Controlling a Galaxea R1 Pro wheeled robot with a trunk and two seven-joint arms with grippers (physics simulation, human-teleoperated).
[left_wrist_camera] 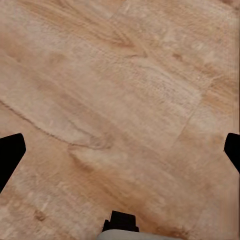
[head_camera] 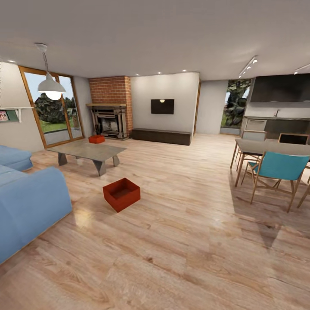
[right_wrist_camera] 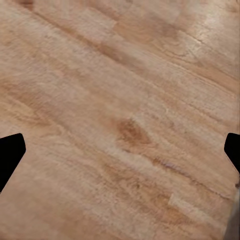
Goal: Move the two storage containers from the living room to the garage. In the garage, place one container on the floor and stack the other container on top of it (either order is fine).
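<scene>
I am in the living room. One rust-red open-top storage container (head_camera: pixel 122 193) sits on the light wood planks, between the sofa and the dining set. The other storage container (head_camera: pixel 97 139) rests farther off, beside the brick fireplace and behind the low table. My left gripper (left_wrist_camera: pixel 121 152) hangs over bare wood planks, its dark fingertips (left_wrist_camera: pixel 10 155) spread wide and open with nothing between them. My right gripper (right_wrist_camera: pixel 120 152) is likewise open over bare planks. The garage and its floor are out of view.
A pale blue sofa (head_camera: pixel 26 202) fills the near left. A grey low table (head_camera: pixel 88 151) stands beyond the near container. A dining table (head_camera: pixel 275 148) with a teal chair (head_camera: pixel 277 170) is at the right. Glass doors (head_camera: pixel 54 107) are on the left wall.
</scene>
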